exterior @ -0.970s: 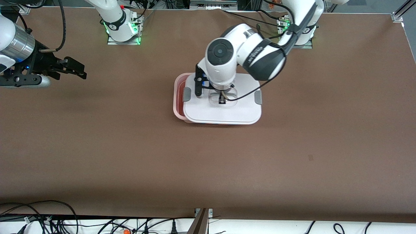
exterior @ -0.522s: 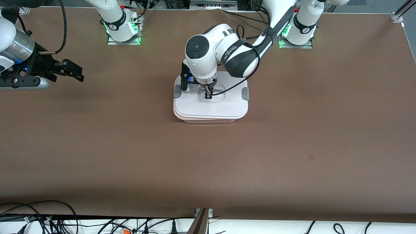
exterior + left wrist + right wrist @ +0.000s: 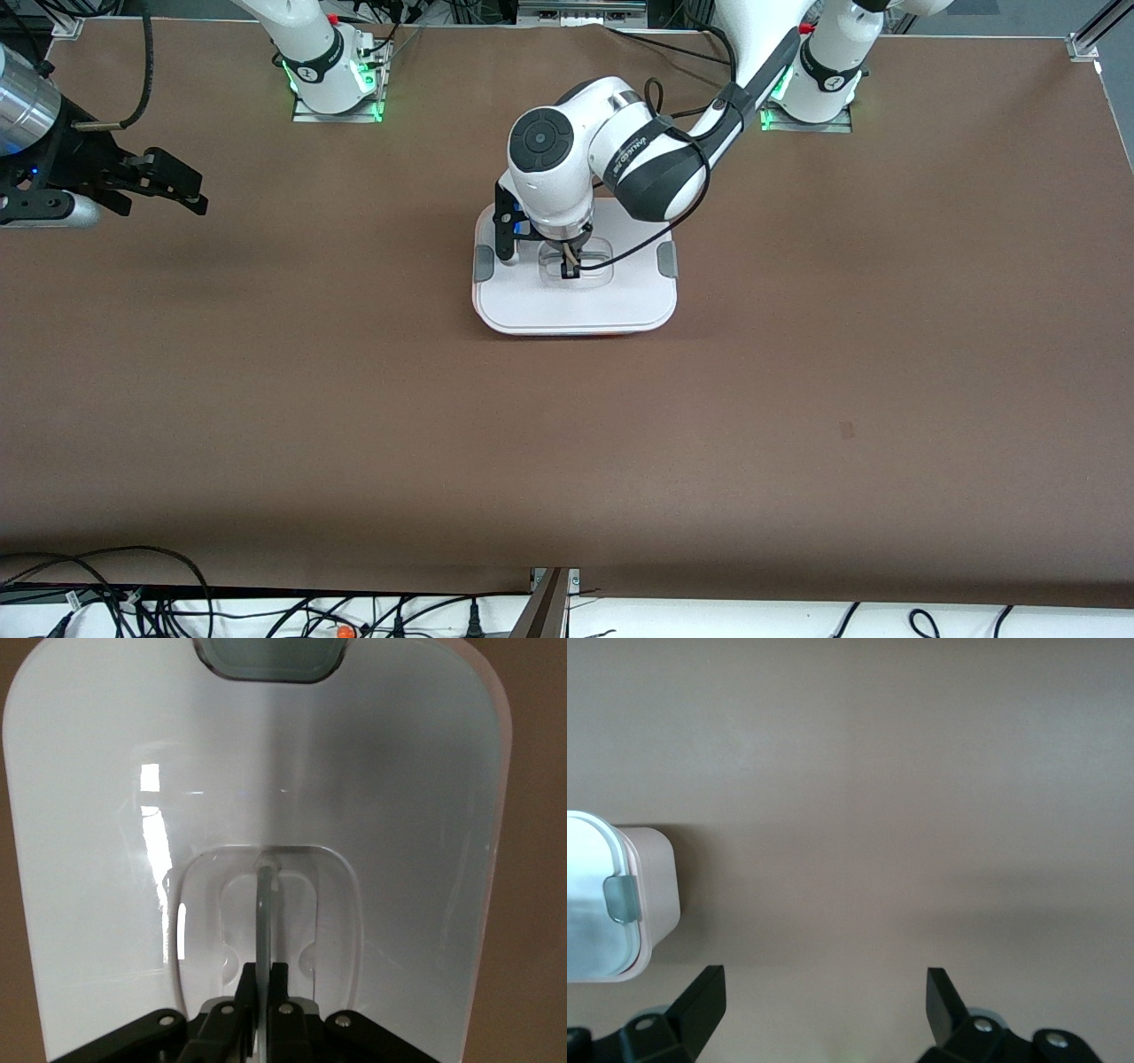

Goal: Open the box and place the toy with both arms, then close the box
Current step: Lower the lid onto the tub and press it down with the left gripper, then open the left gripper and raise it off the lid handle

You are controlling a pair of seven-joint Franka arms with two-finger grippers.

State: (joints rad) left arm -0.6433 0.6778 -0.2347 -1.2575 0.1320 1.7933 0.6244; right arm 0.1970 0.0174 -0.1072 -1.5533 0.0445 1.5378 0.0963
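Colour survey: box, arms, counter

Lid [image 3: 576, 301] plain white, with two grey clips [image 3: 484, 263] and a clear handle [image 3: 265, 904]; box [image 3: 656, 881] wall pale pink. Counter [image 3: 567, 443] uniform matt brown, unpatterned. Arms [image 3: 567, 159] white with black joints; left gripper [image 3: 570, 268] and right gripper [image 3: 182, 188] black. Arm bases [image 3: 337, 93] lit green.

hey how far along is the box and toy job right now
Nearly finished, it seems. The white lid sits square on the box, covering it; the toy isn't visible, presumably inside. In hand: the left gripper is shut on the lid's clear handle. Left: let go and withdraw. The right gripper waits open toward its end of the table.
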